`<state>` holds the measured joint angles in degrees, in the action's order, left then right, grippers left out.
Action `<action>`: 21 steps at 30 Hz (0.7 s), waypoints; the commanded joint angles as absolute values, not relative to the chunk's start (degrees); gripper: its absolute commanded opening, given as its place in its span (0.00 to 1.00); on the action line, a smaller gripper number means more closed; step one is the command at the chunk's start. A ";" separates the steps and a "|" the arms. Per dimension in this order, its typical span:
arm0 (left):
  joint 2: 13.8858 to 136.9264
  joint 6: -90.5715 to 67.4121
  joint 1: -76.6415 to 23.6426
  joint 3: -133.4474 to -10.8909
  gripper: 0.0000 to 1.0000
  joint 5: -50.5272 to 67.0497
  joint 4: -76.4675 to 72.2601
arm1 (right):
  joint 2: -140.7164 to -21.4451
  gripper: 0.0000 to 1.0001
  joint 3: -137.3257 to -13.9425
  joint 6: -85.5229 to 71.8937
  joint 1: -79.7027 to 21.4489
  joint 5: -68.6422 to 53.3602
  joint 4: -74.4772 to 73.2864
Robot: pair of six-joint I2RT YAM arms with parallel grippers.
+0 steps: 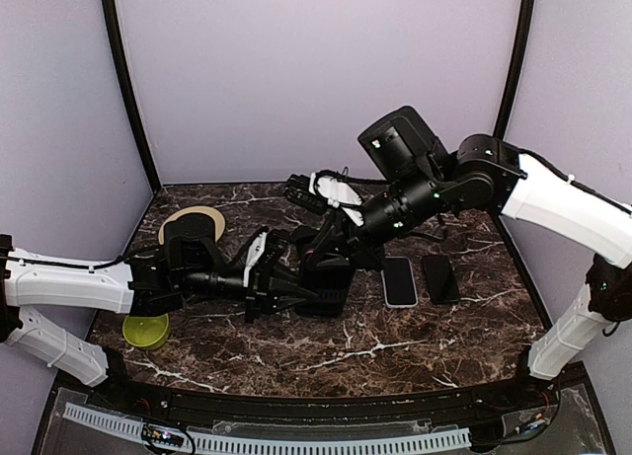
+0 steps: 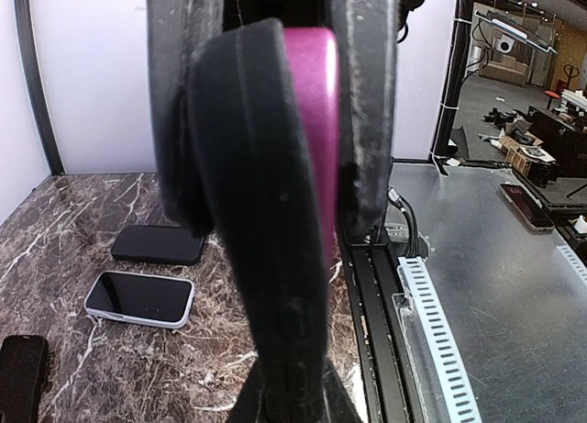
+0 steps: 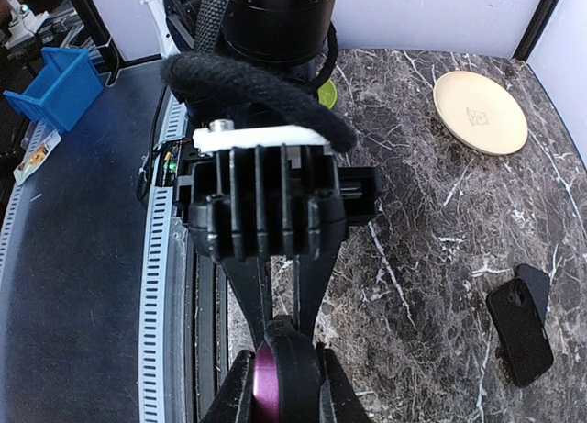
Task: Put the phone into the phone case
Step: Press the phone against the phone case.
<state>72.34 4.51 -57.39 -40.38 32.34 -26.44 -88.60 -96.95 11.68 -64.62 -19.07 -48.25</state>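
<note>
A magenta phone [image 2: 314, 120] lies flat against a black phone case [image 2: 266, 221]. The pair is held on edge above the middle of the table [image 1: 326, 282]. My left gripper [image 1: 296, 295] is shut on them from the left, and its own fingertips [image 2: 335, 406] flank the case's lower edge. My right gripper [image 1: 333, 243] comes in from the back right and is shut on the same pair. In the right wrist view the magenta phone [image 3: 266, 386] and the black phone case [image 3: 295, 372] sit between the right gripper's [image 3: 284, 391] fingers. How far the phone is seated in the case is hidden.
A white-cased phone [image 1: 399, 280] and a black phone [image 1: 440, 277] lie right of centre. Another black case [image 3: 521, 327] lies on the marble. A tan plate [image 1: 193, 223] sits at the back left and a green lid [image 1: 145, 330] at the near left. A perforated rail [image 1: 326, 441] runs along the front edge.
</note>
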 commanded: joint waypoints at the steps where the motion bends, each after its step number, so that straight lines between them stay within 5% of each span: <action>1: 71.28 3.93 -57.74 -42.92 0.00 33.45 -30.98 | -87.41 0.00 -96.31 10.32 -64.52 -17.84 -41.75; 2: 71.19 3.99 -57.74 -42.77 0.00 33.41 -31.48 | -87.26 0.05 -96.18 10.51 -64.53 -17.71 -41.81; 6: 69.95 4.59 -57.74 -41.51 0.00 31.45 -33.45 | -84.29 0.55 -93.43 10.77 -64.37 -17.26 -40.04; 8: 69.35 5.20 -57.74 -41.00 0.00 29.88 -33.97 | -82.12 0.68 -90.85 10.81 -64.17 -17.07 -39.05; 13: 67.97 4.26 -57.74 -38.73 0.00 29.24 -38.74 | -75.92 0.72 -81.50 7.91 -63.57 -17.05 -32.91; 21: 69.79 2.72 -57.75 -37.66 0.00 32.26 -41.34 | -69.52 0.57 -69.73 2.62 -63.06 -21.11 -18.96</action>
